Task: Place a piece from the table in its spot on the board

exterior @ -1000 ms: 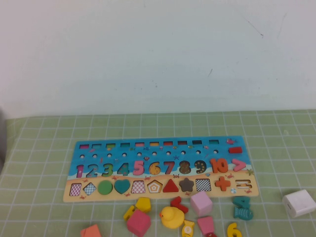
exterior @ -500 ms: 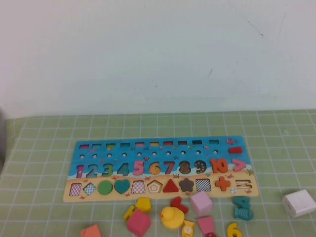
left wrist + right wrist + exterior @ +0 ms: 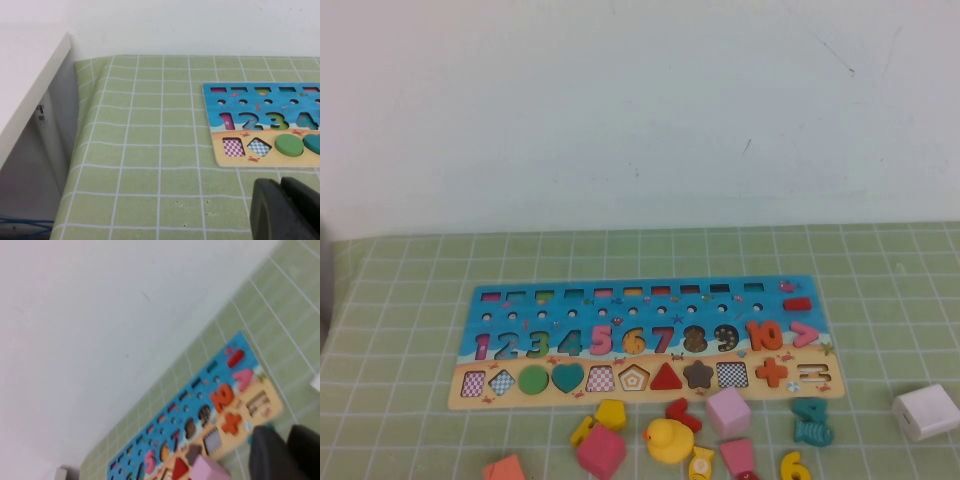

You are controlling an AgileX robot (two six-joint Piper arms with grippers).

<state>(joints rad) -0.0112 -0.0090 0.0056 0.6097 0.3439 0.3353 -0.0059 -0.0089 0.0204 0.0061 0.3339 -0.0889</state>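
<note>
Right wrist view: the right pincer (image 3: 287, 452) shows as two dark finger bodies with a narrow line between them; the tips are in frame, only slightly apart. It hangs above the bench (image 3: 280, 300), on the near side of the board (image 3: 200, 410). The left pincer (image 3: 285, 210) hangs off the board's "1" end, closed (tips in frame, together). Neither pincer appears in the high view. The piece (image 3: 792, 467), a yellow "6", lies flat at the bench's near edge, right of centre, just beside the teal fish (image 3: 811, 421) and well clear of the board. Judgement: the right arm is nearer; the "6" recess (image 3: 634, 341) lies away from the robot and leftward
</note>
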